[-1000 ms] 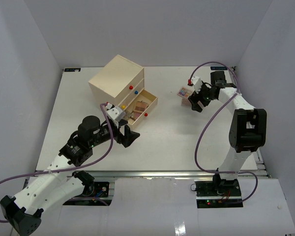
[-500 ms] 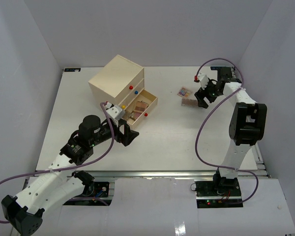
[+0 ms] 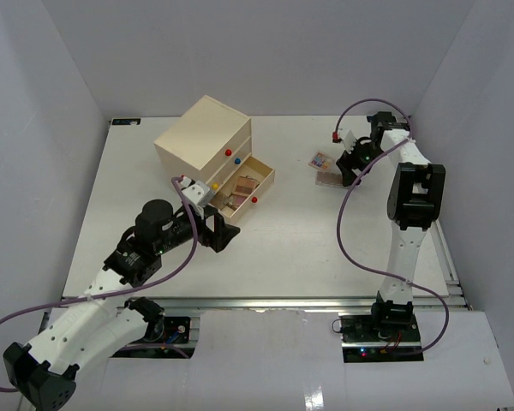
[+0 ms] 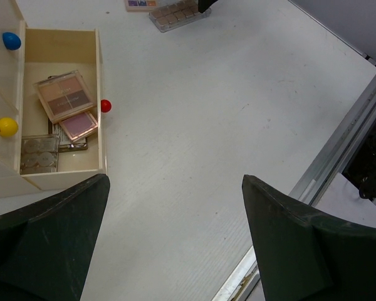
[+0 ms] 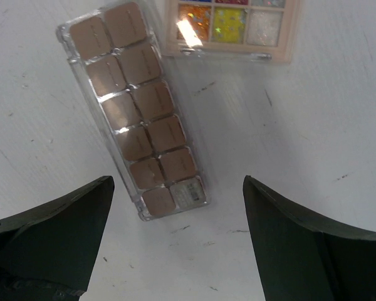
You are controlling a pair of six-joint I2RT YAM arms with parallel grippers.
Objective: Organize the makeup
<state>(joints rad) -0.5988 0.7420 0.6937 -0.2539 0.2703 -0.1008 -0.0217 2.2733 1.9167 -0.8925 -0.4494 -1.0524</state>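
Note:
A long clear palette of brown squares (image 5: 136,110) lies flat on the white table, with a pink palette of glitter colours (image 5: 229,25) beyond it; both show in the top view, brown (image 3: 330,179) and pink (image 3: 319,159). My right gripper (image 3: 353,165) is open and empty, just above the brown palette's near end (image 5: 175,251). The cream chest's bottom drawer (image 4: 99,88) stands open and holds several flat palettes, among them a brown one (image 4: 66,94), a pink one (image 4: 79,125) and a silver one (image 4: 39,153). My left gripper (image 3: 221,231) is open and empty in front of the drawer.
The cream wooden drawer chest (image 3: 204,139) stands at the back left with red (image 3: 254,199), blue and yellow knobs. The table's metal front rail (image 4: 338,144) runs near the left gripper. White walls close in the back and sides.
My right gripper has swung back and right, turned, and now sits over the brown palette's end. My left gripper has shifted slightly left. The palettes have not moved.

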